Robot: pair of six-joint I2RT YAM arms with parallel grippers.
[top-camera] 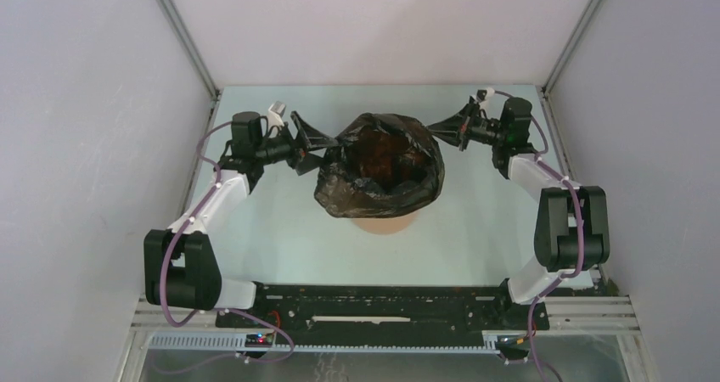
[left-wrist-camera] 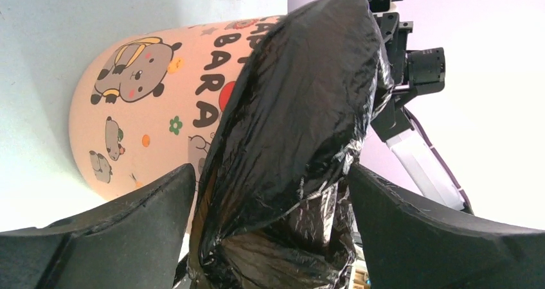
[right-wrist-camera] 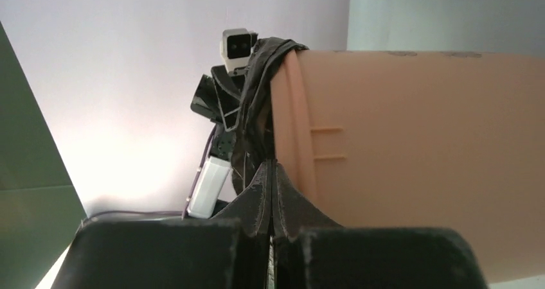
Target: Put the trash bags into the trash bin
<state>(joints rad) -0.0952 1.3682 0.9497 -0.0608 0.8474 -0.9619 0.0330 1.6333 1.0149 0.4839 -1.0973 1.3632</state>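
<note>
The black trash bag (top-camera: 382, 165) is draped over the orange trash bin (top-camera: 384, 224), its mouth open upward; most of the bin's side shows below it. My left gripper (top-camera: 325, 150) is open, its fingers astride the bag's left edge. In the left wrist view the bag (left-wrist-camera: 295, 109) hangs between the wide-apart fingers of the gripper (left-wrist-camera: 270, 173), with the bear-printed bin (left-wrist-camera: 148, 109) behind it. My right gripper (top-camera: 433, 129) is shut on the bag's right edge. In the right wrist view its tips (right-wrist-camera: 271, 166) meet at the bag strip (right-wrist-camera: 257, 109) folded over the bin's rim (right-wrist-camera: 418, 154).
Grey enclosure walls stand close on the left, right and back. The right arm (left-wrist-camera: 411, 77) shows beyond the bag in the left wrist view, and the left arm's wrist camera (right-wrist-camera: 238, 45) in the right one. A black base rail (top-camera: 382, 301) runs along the near edge.
</note>
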